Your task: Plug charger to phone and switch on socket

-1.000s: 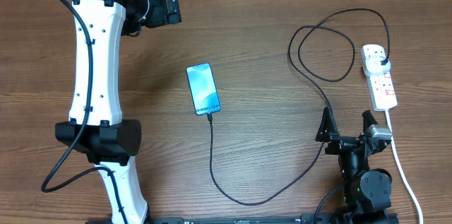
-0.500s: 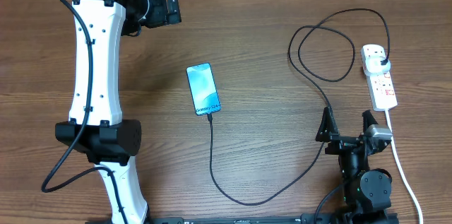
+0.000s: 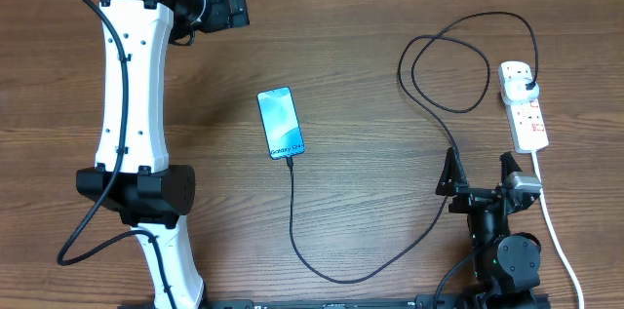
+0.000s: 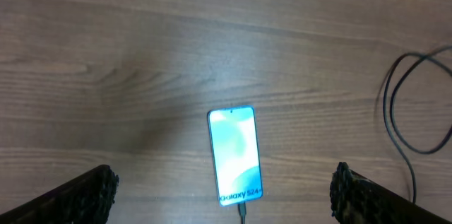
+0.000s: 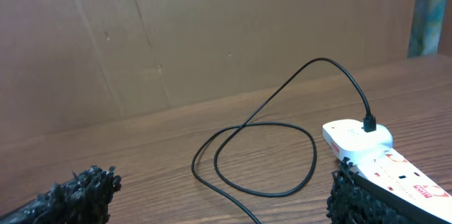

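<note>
- Moved since one second ago: left gripper (image 3: 232, 2), a touch nearer the far edge of the table (image 3: 370, 56); all else in place
- Left gripper: fingers spread wide, holding nothing; hovering high up, beyond the phone (image 4: 235, 155) and to its left
- Right gripper (image 3: 479, 174): fingers spread, holding nothing; parked by the front edge, near the socket (image 3: 527, 114)
- Phone: flat, screen up and lit, mid-table, well apart from both grippers
- Charger (image 3: 292, 221): tip at the phone's lower edge, seemingly seated, though too small to confirm; cable looping across to a black plug sitting in the far end of the socket
- Socket: at the right side, white cord trailing toward the front edge; switch position too small to tell
- Step in hand, by judgement: plugging-in apparently done, switching on left to do
- Next move, by judgement: right gripper up to the socket, one fingertip pressing the switch beside the plug; care needed not to snag the cable loop close by, nor to shove the light strip along the wood
</note>
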### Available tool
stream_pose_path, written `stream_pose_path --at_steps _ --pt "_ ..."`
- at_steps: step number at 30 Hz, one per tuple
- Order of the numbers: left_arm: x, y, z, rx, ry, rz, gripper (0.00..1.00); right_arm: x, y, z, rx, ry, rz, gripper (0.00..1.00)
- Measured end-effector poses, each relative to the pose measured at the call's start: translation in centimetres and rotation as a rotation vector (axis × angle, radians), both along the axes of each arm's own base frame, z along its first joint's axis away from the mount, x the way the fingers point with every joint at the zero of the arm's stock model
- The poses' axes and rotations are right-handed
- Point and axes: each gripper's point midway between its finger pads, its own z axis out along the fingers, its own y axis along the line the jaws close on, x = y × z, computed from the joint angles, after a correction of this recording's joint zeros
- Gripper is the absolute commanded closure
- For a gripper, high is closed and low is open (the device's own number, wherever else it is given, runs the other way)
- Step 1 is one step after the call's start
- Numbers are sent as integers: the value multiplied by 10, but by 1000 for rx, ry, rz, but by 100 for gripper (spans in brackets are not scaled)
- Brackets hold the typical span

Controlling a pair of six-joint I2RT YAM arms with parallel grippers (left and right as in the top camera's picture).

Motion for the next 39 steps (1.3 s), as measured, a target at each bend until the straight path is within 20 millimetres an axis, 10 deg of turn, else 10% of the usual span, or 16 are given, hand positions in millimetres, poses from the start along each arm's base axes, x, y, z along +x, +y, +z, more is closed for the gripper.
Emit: stream_pose_path --at_steps 15,26,39 --pt "29 -9 54 35 -387 -162 0 0 0 1 0 -3 0 0" --pt "-75 0 111 132 -686 -267 1 0 0 1 0 -6 0 0" --pt "-171 10 44 156 -858 -266 0 0 0 1 0 -4 0 0"
